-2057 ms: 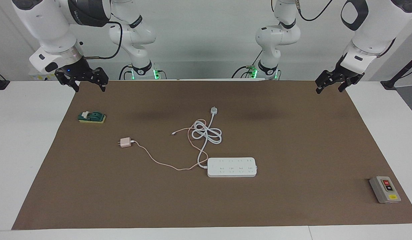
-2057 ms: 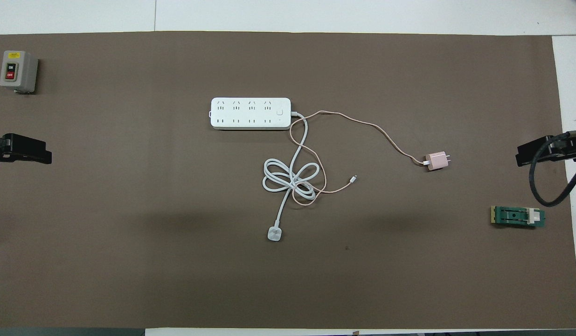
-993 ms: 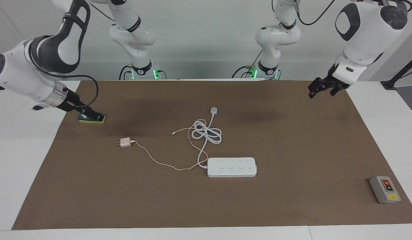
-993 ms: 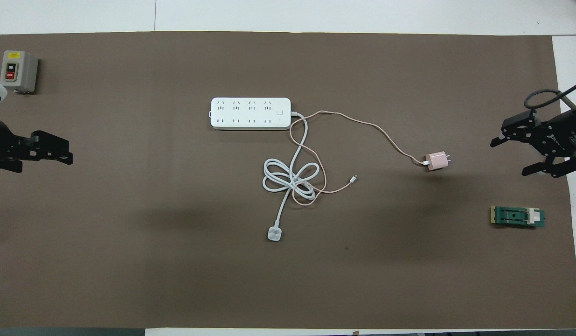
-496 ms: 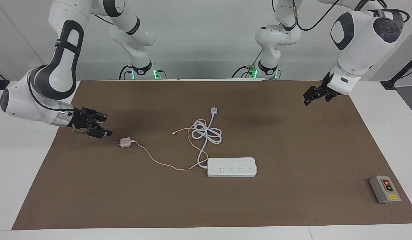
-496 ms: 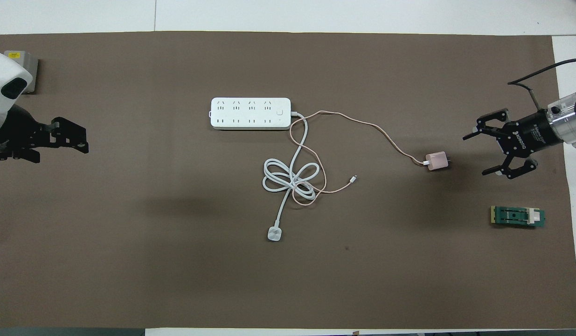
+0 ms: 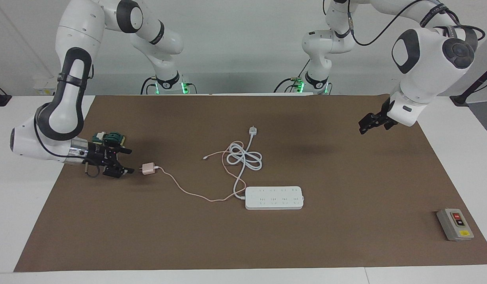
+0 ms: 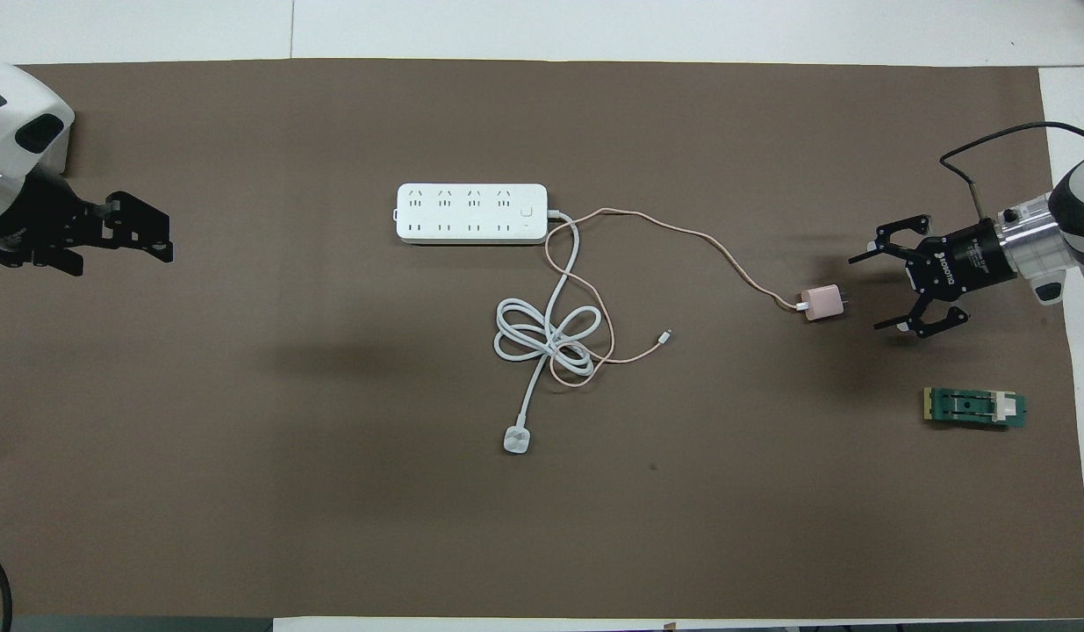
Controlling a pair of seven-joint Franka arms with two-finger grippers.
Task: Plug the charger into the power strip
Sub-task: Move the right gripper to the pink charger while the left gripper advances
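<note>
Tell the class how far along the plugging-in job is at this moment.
Nothing is done yet: the charger lies unplugged on the mat, apart from the power strip. In hand: the open right gripper is low beside the charger's prongs, not touching. The open left gripper waits. Grasping, carrying and plugging in remain.

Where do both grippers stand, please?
Right gripper open, low beside pale-pink cube charger, not touching. Left gripper open, waiting above mat. Long white power strip unobstructed.

charger point(image 7: 149, 169) toward right arm's end, power strip point(image 7: 274, 197) seemingly mid-table
</note>
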